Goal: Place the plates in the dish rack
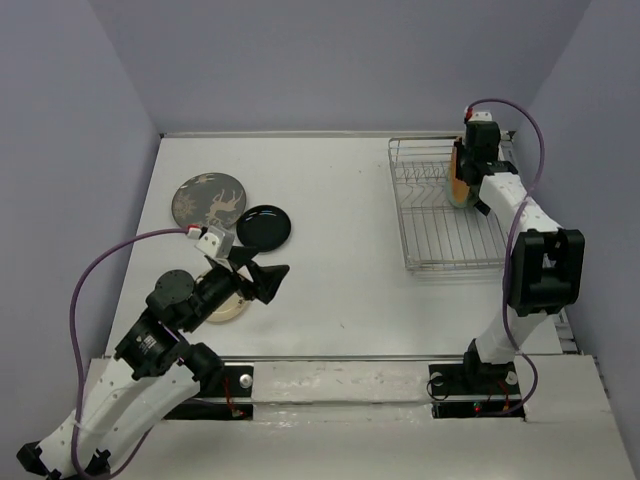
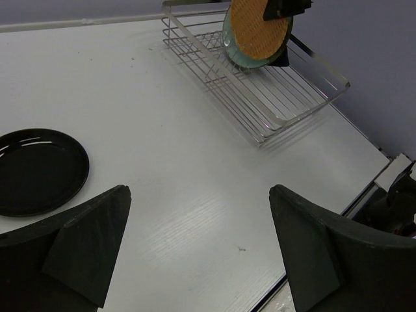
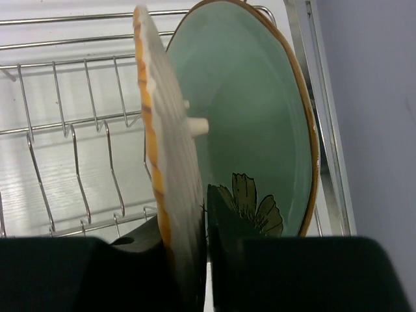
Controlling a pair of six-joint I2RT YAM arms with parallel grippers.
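The silver wire dish rack (image 1: 445,235) stands at the back right. In it an orange woven-textured plate (image 3: 162,143) stands on edge beside a pale teal plate with a flower (image 3: 260,123). My right gripper (image 3: 188,221) is shut on the orange plate's rim, one finger on each face. The glossy black plate (image 1: 265,227) and the grey-brown patterned plate (image 1: 210,200) lie flat at the left. My left gripper (image 1: 255,275) hangs open and empty over the table, just right of the cream plate (image 1: 228,308), which the arm partly hides.
Purple walls close in the white table on three sides. Free upright tines (image 3: 78,149) stand to the left of the orange plate. The right arm (image 1: 540,270) reaches along the rack's right side. A raised rail (image 1: 330,357) runs along the table's near edge.
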